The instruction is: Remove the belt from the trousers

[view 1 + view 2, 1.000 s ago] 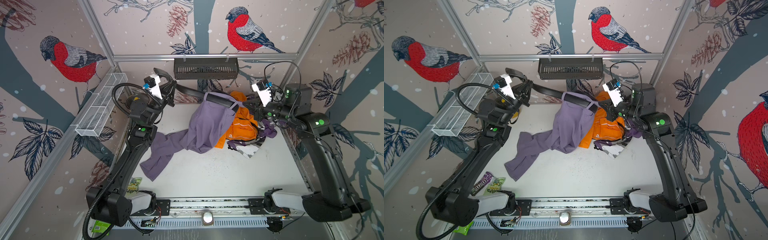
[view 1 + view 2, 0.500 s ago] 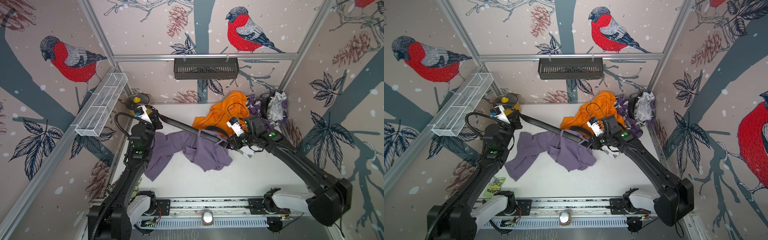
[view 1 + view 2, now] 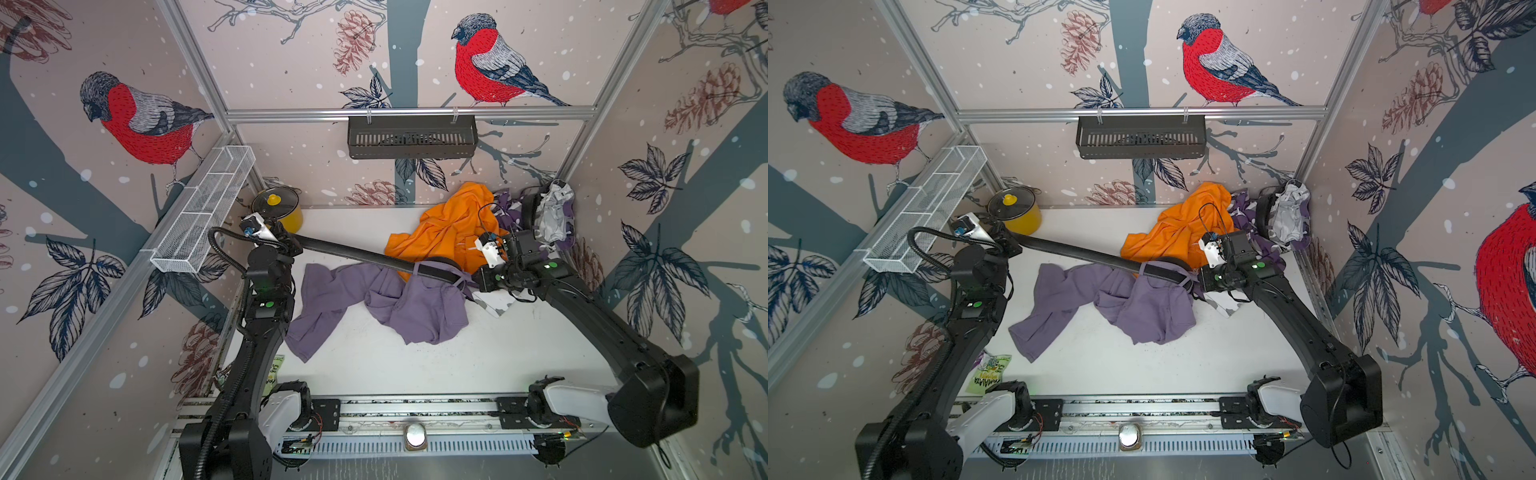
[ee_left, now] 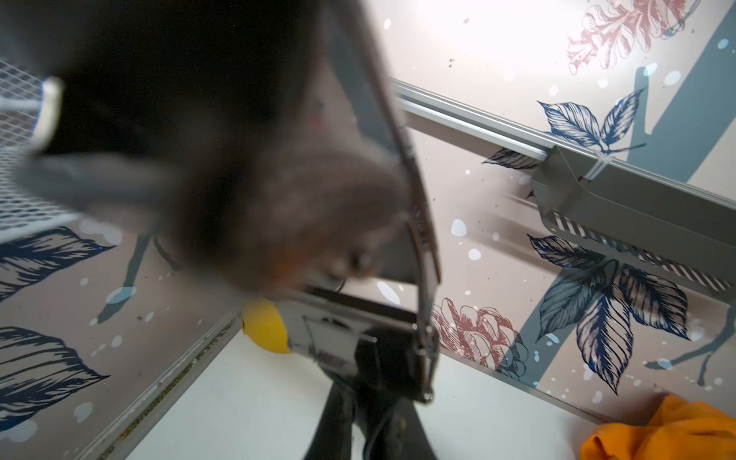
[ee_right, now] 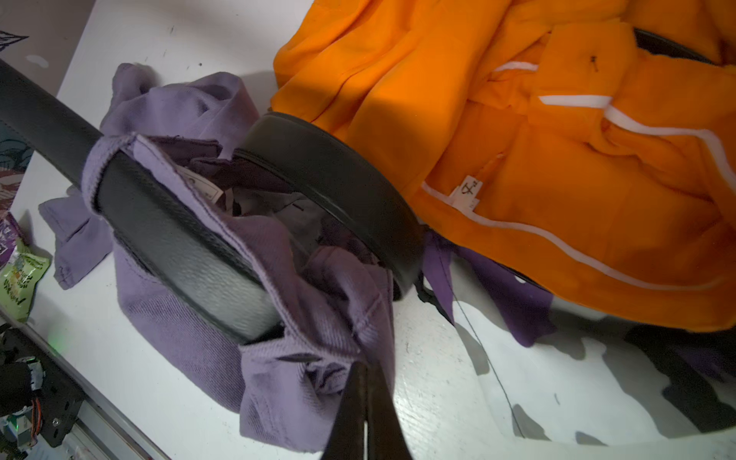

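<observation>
A black belt [image 3: 353,253] stretches taut over the table in both top views. It runs from my left gripper [image 3: 293,248] at the back left into the waistband loops of the purple trousers [image 3: 374,299]. My left gripper [image 4: 368,402] is shut on the belt's buckle end [image 4: 338,342], and a blurred length of belt fills much of that wrist view. In the right wrist view the belt [image 5: 179,239] passes through a purple loop and curls round inside the waistband. There my right gripper [image 5: 366,366] is shut on the trousers' waistband cloth [image 5: 338,318]. The trouser legs [image 3: 1050,316] lie on the table.
An orange garment [image 3: 449,232] lies just behind the trousers, with a heap of clothes [image 3: 552,212] in the back right corner. A yellow pot [image 3: 278,208] stands behind my left gripper. A white wire basket [image 3: 203,216] hangs on the left wall. A snack packet [image 3: 988,372] lies front left.
Both arms came down from high at the back. The trousers, which hung from the belt, now lie on the table, with the belt pulled out to the left.
</observation>
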Robot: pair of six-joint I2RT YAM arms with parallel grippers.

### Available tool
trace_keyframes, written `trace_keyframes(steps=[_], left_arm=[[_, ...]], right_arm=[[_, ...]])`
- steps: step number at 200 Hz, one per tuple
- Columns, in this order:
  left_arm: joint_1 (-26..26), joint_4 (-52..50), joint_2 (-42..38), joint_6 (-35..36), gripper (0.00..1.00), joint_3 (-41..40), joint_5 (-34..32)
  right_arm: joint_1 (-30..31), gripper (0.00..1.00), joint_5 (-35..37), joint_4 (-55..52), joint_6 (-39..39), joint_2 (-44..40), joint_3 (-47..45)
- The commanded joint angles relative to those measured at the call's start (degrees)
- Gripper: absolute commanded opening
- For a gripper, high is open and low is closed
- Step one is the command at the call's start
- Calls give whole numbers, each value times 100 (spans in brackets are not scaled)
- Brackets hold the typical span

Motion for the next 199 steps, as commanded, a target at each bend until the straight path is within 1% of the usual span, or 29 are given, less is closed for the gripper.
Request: trace_keyframes(steps=[1, 23, 49, 67, 85, 91, 107, 124, 128, 132, 140, 145, 149, 157, 162, 171, 182, 199], left_arm=[[226, 294, -93, 171, 0, 157, -783], [382, 234, -112, 214, 0, 283, -825], [423, 149, -13, 167, 0, 369, -696], [423, -149, 167, -82, 0, 370, -316], [423, -600, 377, -327, 0, 364, 476], [409, -682, 456, -460, 0, 318, 633], [319, -694, 547, -835, 0, 65, 824], [199, -773, 619, -1002, 0, -113, 865], [179, -854, 653, -1001, 7, -119, 862], [167, -961, 681, -1007, 20, -104, 841], [152, -1227, 730, -1063, 53, -58, 722], [163, -1403, 747, -1115, 70, -33, 624], [156, -1544, 746, -1138, 81, -13, 565], [156, -1768, 714, -1130, 98, 17, 489], [156, -1897, 682, -1112, 100, 39, 466], [123, -2090, 580, -1042, 100, 81, 421], [5, -2438, 477, -951, 100, 183, 96], [-125, -2905, 416, -804, 100, 390, -48]], right_arm=[[-295, 0, 654, -515, -178, -191, 178], [-581, 0, 603, -541, -251, -314, 304], [-576, 0, 336, -433, -307, -374, 311], [-359, 0, 208, -274, -289, -396, 249], [-46, 0, 315, -157, -248, -377, 287], [-1, 0, 326, -153, -241, -353, 335], [50, 0, 353, -153, -254, -334, 467], [42, 0, 385, -190, -291, -319, 598], [51, 0, 388, -196, -309, -317, 625], [52, 0, 388, -212, -318, -317, 654], [51, 0, 362, -229, -335, -308, 687], [57, 0, 340, -232, -336, -308, 723], [59, 0, 329, -224, -336, -308, 734], [74, 0, 297, -210, -339, -308, 756], [93, 0, 285, -201, -344, -301, 774], [113, 0, 291, -189, -342, -299, 792], [140, 0, 281, -155, -336, -278, 819], [171, 0, 258, -118, -336, -246, 833]])
